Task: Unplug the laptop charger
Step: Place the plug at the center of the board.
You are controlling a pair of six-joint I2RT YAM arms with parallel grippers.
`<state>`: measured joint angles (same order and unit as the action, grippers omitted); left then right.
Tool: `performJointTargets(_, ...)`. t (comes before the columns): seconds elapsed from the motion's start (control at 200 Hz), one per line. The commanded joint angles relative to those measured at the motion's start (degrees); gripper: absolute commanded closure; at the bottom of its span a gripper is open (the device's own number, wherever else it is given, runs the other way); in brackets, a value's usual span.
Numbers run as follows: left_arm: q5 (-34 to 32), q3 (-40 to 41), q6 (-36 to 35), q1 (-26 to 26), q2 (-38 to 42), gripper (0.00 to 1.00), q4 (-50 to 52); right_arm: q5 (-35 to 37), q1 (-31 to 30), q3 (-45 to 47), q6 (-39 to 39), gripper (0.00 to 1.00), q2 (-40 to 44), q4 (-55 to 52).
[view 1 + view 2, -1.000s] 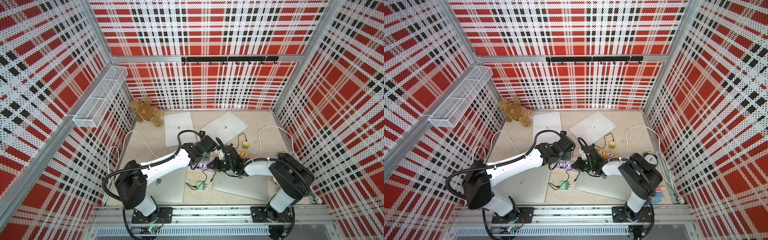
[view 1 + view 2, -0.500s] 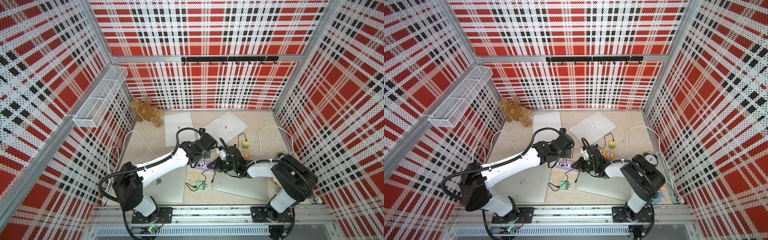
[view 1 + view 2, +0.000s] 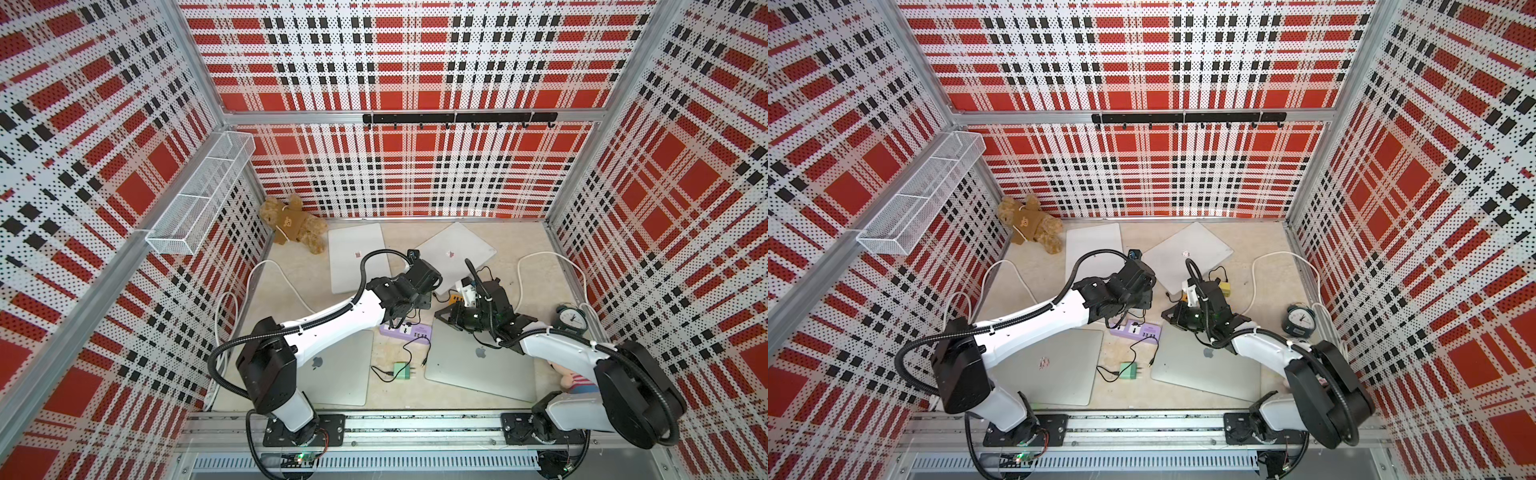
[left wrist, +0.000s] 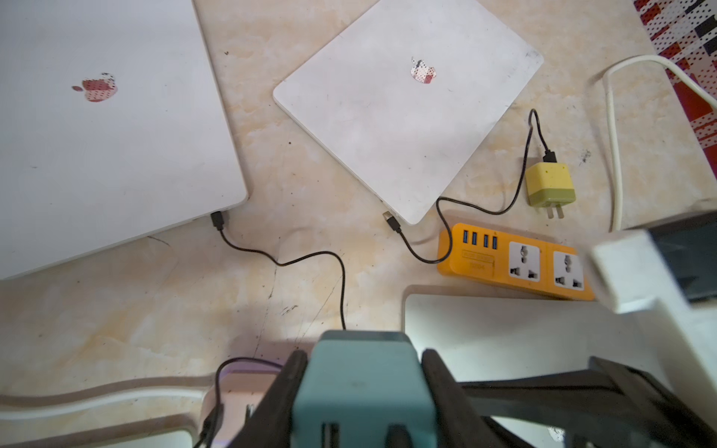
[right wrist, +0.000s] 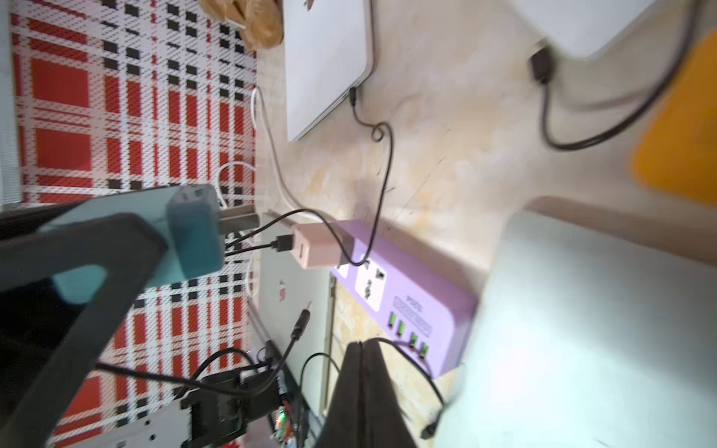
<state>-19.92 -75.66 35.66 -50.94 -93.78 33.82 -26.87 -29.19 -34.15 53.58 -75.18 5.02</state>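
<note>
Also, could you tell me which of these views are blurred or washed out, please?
Right wrist view: motion-smeared, the orange plastic power strip a blur, the silver laptop lid bleached by glare. Left wrist view: beige marbled tabletop crisp, only the close teal plastic charger cube soft. Both top views: sharp throughout.

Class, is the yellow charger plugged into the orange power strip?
No, the yellow charger lies beside the orange power strip, prongs bare.

I grip the teal charger [image 4: 362, 388] aloft, prongs [image 5: 238, 221] bare, at 12 o'clock of the purple power strip [image 5: 407, 287]. Its black cable [image 4: 343, 294] hangs with its end free.
</note>
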Motion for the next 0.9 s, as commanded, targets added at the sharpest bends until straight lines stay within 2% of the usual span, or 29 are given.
performJointTargets(0.0, 0.93, -2.13, -1.37, 0.22, -2.29, 0.73, -4.74, 4.61, 2.21, -2.23, -6.27, 1.00, 3.87, -11.36)
performJointTargets(0.501, 1.25, -4.98, -3.42, 2.00, -11.83, 0.73, -12.73, 4.37, 8.63, 0.66, -9.83, 1.00, 11.13, -17.16)
performJointTargets(0.892, -0.03, -6.60, -4.43, 2.25, -17.48, 0.73, -15.66, 3.77, 11.04, 1.57, -12.01, 1.00, 12.32, -18.99)
